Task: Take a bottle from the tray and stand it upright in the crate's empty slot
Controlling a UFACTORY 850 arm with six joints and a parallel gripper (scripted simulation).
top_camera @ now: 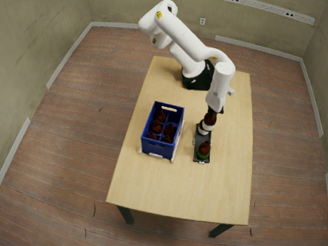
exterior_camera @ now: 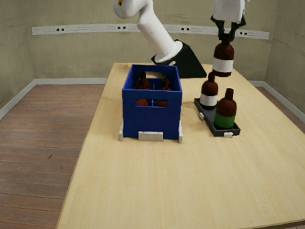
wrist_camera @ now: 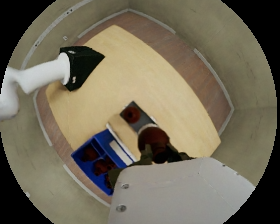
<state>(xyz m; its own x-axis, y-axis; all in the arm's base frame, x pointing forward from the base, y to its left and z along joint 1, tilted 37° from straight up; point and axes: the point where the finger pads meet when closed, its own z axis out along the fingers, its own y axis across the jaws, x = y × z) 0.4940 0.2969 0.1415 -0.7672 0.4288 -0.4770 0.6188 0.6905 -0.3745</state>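
Note:
My gripper (top_camera: 215,113) (exterior_camera: 226,37) (wrist_camera: 157,151) is shut on the neck of a brown bottle with a white label (top_camera: 210,119) (exterior_camera: 223,50) (wrist_camera: 152,140). That bottle hangs upright, clear of the table. On the black tray (top_camera: 198,142) (exterior_camera: 209,118) (wrist_camera: 142,119) stand another white-labelled bottle (top_camera: 203,129) (exterior_camera: 209,88) (wrist_camera: 132,114) and a green-labelled bottle (top_camera: 204,150) (exterior_camera: 225,110). The blue crate (top_camera: 158,148) (exterior_camera: 151,120) holds several brown bottles; its empty slot (top_camera: 173,116) is in the right column, nearest the arm's base.
White brackets (top_camera: 156,156) (exterior_camera: 150,136) sit against the foot of the crate, and small light clips (top_camera: 201,162) (exterior_camera: 228,134) sit at the tray's edges. The arm's black base (top_camera: 197,81) (exterior_camera: 183,62) (wrist_camera: 80,67) stands at the back of the table.

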